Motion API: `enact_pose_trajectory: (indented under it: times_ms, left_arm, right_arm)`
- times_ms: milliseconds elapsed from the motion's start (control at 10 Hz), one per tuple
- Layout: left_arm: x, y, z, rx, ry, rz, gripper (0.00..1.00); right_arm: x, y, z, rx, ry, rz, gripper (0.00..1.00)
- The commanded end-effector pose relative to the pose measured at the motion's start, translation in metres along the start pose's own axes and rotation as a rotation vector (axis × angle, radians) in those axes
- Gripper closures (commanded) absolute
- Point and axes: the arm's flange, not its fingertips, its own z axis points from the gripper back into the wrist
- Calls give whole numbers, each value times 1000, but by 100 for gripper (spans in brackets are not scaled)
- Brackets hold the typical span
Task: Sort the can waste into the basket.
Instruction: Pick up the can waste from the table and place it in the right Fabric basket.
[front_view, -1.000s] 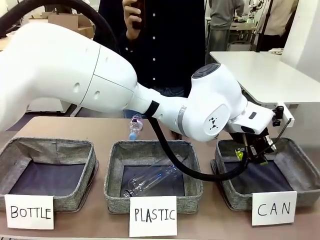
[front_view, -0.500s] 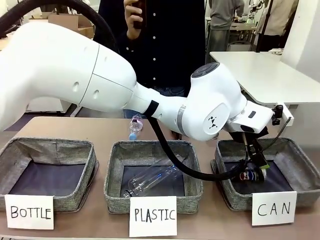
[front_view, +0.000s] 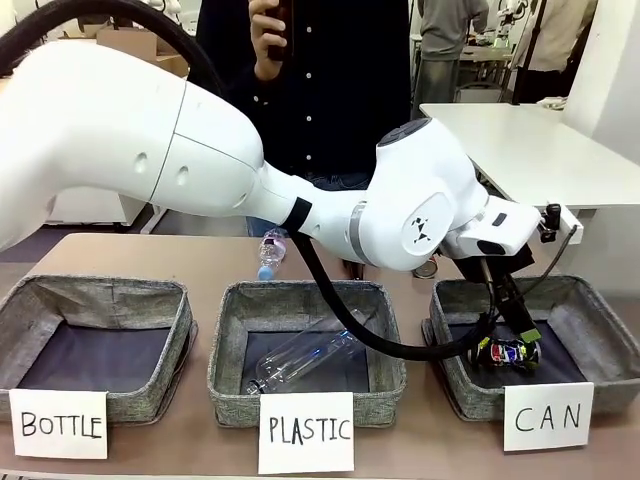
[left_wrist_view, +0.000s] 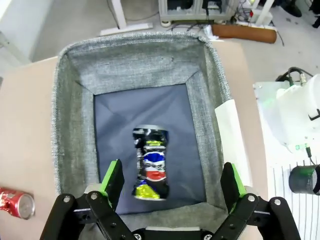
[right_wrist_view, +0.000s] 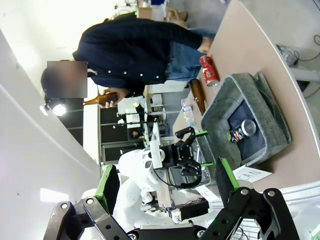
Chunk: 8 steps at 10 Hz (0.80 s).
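**Left wrist view, read left to right.** The red can (left_wrist_view: 15, 202) is lying on the desk (left_wrist_view: 30, 125), outside the basket wall and off to the left of the left hand (left_wrist_view: 172, 176), with nothing touching it. The dark blue can (left_wrist_view: 149, 162) is now lying on its side on the dark lining of the basket (left_wrist_view: 135, 65), directly beneath the hand. A second ago it was being held in that hand above the basket, so the release is the change shown here. The left hand is standing wide and empty, with its green pads clear of the can on either side, and is hovering just over the basket (the one carrying the paper sign (front_view: 548, 415) reading "CAN").

The right hand (right_wrist_view: 166, 185) is likewise spread wide, gripping nothing, and is waiting well apart from the basket.

**Reading:** one can appears sorted. The red can is waiting on the desk, so the task is probably about half done.
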Motion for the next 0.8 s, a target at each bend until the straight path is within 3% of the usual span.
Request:
enact_pose_trajectory:
  times_ms: [0, 100, 200, 400, 600, 700]
  left_arm:
    - [-12, -9, 39, -53, 19, 101, 0]
    - [-26, -16, 81, -93, 101, 221, 0]
    - [-51, -30, 143, -71, 117, 329, 0]
    - [-112, -61, 246, 39, 39, 485, 0]
    - [-188, -89, 322, 204, -34, 730, 0]
    - [-224, -98, 354, 247, -94, 871, 0]
  right_arm:
    - [0, 0, 0, 0, 0, 0, 0]
    - [-4, 6, -22, 5, 41, 21, 0]
    - [-8, 17, -59, 4, 109, 36, 0]
    - [-34, 42, -136, 50, 263, 78, 0]
    - [-79, 58, -214, 120, 455, 39, 0]
    - [-99, 60, -246, 129, 506, 13, 0]
